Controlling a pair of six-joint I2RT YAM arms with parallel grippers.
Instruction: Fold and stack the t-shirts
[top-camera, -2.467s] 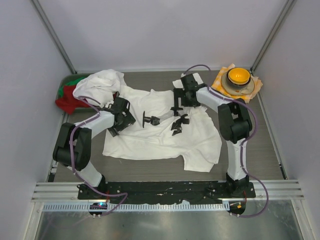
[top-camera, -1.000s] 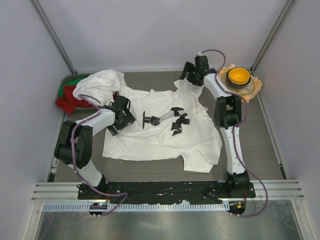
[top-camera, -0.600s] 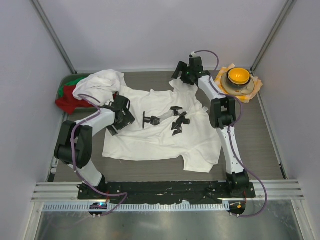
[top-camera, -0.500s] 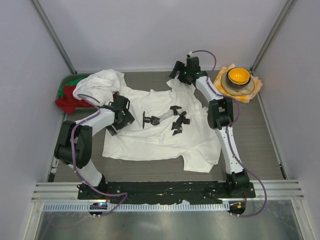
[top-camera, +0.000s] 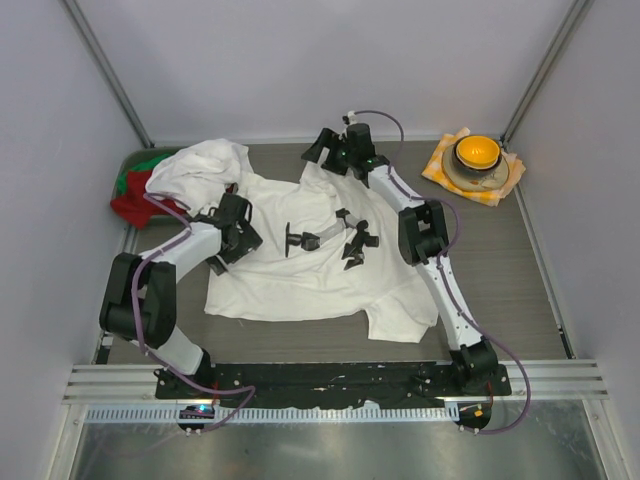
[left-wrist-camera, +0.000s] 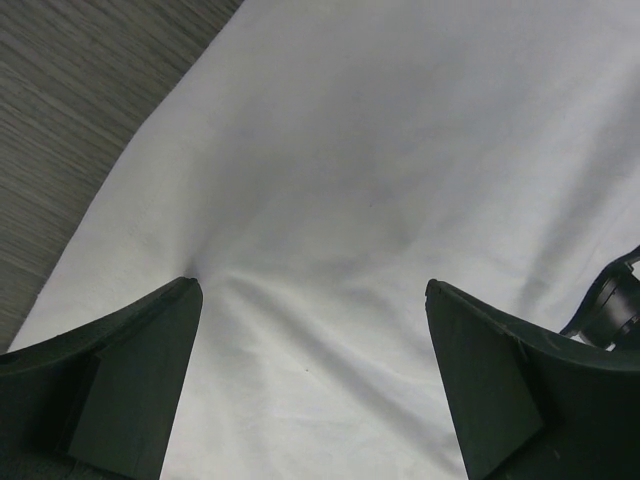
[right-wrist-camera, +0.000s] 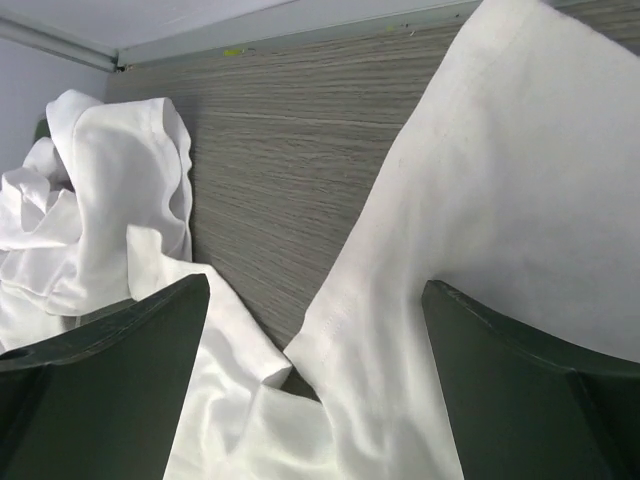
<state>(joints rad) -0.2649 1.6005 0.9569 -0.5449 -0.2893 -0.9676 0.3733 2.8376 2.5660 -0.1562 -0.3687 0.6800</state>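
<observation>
A white t-shirt (top-camera: 320, 275) lies spread flat on the table's middle. A second white t-shirt (top-camera: 200, 165) is crumpled at the far left and also shows in the right wrist view (right-wrist-camera: 90, 200). My left gripper (top-camera: 232, 238) is open, low over the flat shirt's left part (left-wrist-camera: 330, 180), with a crease at its left fingertip (left-wrist-camera: 185, 300). My right gripper (top-camera: 330, 155) is open, stretched to the far edge over the flat shirt's sleeve hem (right-wrist-camera: 340, 310). Both grippers (left-wrist-camera: 310, 290) (right-wrist-camera: 316, 285) hold nothing.
A black-and-grey picture of a jointed robot arm is printed on the flat shirt; its end shows in the left wrist view (left-wrist-camera: 610, 300). An orange bowl (top-camera: 477, 152) sits on a checked cloth (top-camera: 505, 180) at the far right. Red and green garments (top-camera: 135, 190) lie far left. Walls enclose the table.
My right arm has stretched from the shirt's middle to the far edge and swept left. The far sleeve has shifted left with it. My left arm has shifted slightly left.
</observation>
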